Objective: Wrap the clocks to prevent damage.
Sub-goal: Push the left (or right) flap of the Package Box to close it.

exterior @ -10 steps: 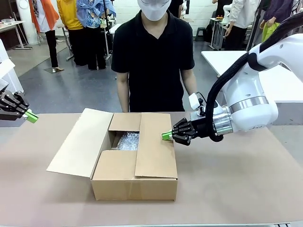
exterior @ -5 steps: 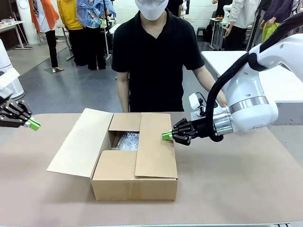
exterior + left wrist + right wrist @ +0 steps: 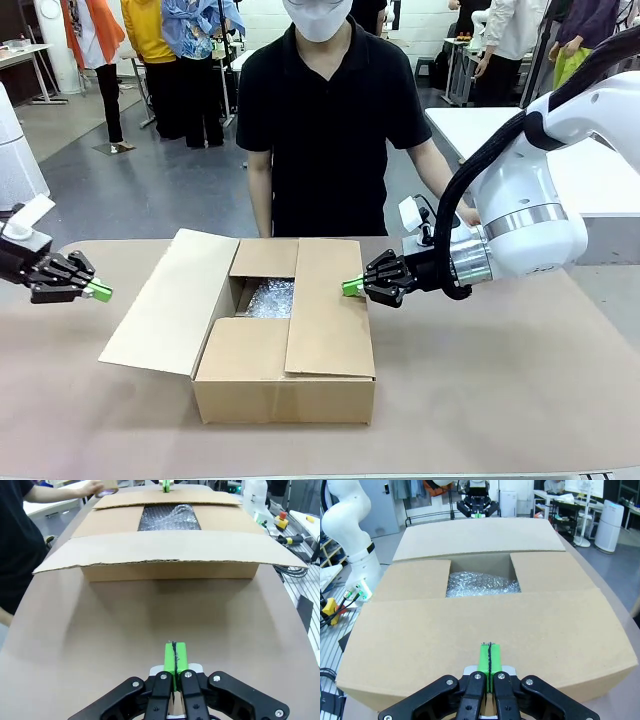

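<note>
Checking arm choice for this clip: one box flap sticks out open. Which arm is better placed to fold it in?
Left, probably. The left gripper, shut, is near the open flap; the right gripper sits at the opposite flap.

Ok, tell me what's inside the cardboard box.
Crumpled bubble wrap shows through the gap between the flaps of the cardboard box. Whatever it wraps is covered, and the closed flaps hide the rest of the inside.

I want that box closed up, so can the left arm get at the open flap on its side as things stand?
Probably yes: the left gripper, shut, is just beside the open flap, with only bare table between them.
</note>
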Controlling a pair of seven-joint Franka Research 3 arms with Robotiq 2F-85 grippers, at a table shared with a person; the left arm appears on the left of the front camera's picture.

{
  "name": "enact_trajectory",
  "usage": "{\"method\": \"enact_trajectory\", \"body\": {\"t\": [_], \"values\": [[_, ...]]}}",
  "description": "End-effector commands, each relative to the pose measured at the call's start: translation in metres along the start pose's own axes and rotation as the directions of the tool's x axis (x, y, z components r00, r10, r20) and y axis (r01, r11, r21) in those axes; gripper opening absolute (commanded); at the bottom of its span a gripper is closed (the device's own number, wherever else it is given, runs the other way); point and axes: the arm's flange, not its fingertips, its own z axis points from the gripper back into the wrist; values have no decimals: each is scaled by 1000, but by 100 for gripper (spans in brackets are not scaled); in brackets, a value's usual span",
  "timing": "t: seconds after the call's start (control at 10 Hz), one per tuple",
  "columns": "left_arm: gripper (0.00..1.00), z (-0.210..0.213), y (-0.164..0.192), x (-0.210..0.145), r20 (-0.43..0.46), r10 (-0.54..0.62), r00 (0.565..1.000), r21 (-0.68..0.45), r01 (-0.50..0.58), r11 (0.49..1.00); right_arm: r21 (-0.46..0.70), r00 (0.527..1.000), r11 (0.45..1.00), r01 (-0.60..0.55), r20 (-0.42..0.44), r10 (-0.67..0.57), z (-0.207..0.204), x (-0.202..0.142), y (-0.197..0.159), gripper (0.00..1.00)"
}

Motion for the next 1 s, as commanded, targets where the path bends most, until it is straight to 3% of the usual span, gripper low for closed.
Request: {"method": "enact_trajectory", "body": {"t": [0.0, 0.5, 0.7, 0.9], "values": [[0, -17, 16, 8, 24, -50, 998, -6, 50, 999, 2, 1000, 1000, 6, -4, -6, -3, -3, 0, 1], [0, -74, 24, 36, 90, -20, 996, -55, 24, 998, 2, 1000, 1000, 6, -4, -6, -3, -3, 0, 1], [0, -79, 25, 47, 173, 11, 985, -64, 0, 998, 2, 1000, 1000, 6, -4, -6, -3, -3, 0, 1], [0, -82, 25, 51, 315, 79, 946, -78, -57, 995, 2, 1000, 1000, 6, -4, -6, -3, -3, 0, 1]]}}
